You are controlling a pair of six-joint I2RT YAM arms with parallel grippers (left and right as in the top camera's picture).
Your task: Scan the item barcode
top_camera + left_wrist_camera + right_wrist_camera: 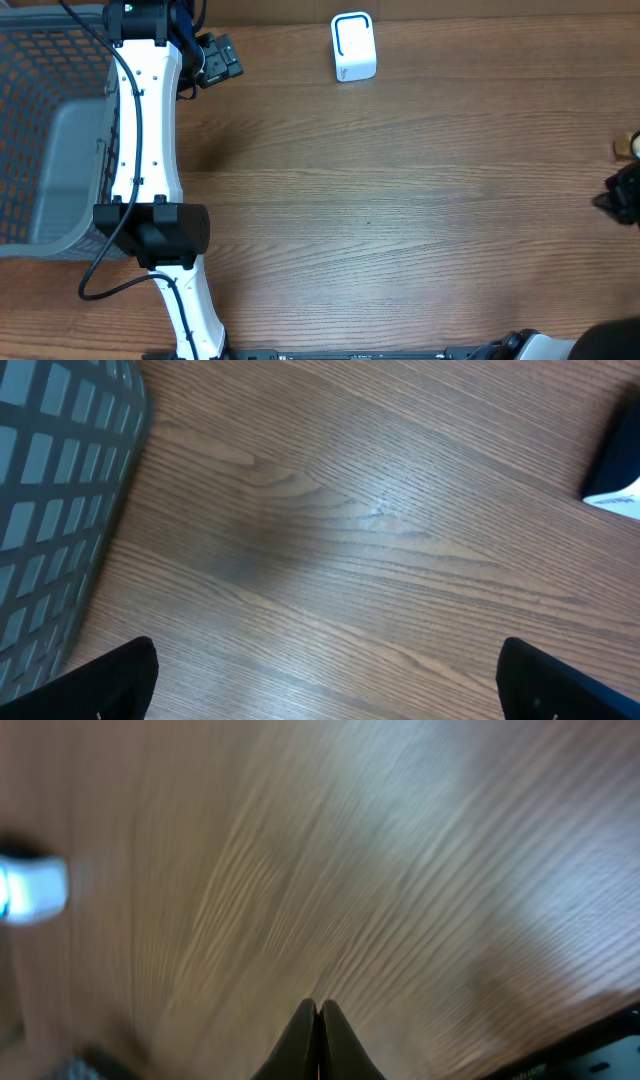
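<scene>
The item and its barcode are out of view in every frame. My left gripper (221, 59) hovers over the far left of the table, beside the basket. In the left wrist view the left gripper (325, 690) is open wide, with only bare wood between its black fingertips (112, 680). My right gripper (622, 195) shows only as a dark shape at the table's right edge. In the blurred right wrist view the right gripper (318, 1012) is shut, its tips pressed together on nothing. A white box-shaped device with a blue outline (353, 46) stands at the back centre.
A grey mesh basket (40, 150) fills the left side; its wall (50, 510) is close to my left gripper. The white device's corner (612, 470) shows at the left wrist view's right edge. A small tan thing (627, 146) sits at the far right edge, too cropped to identify.
</scene>
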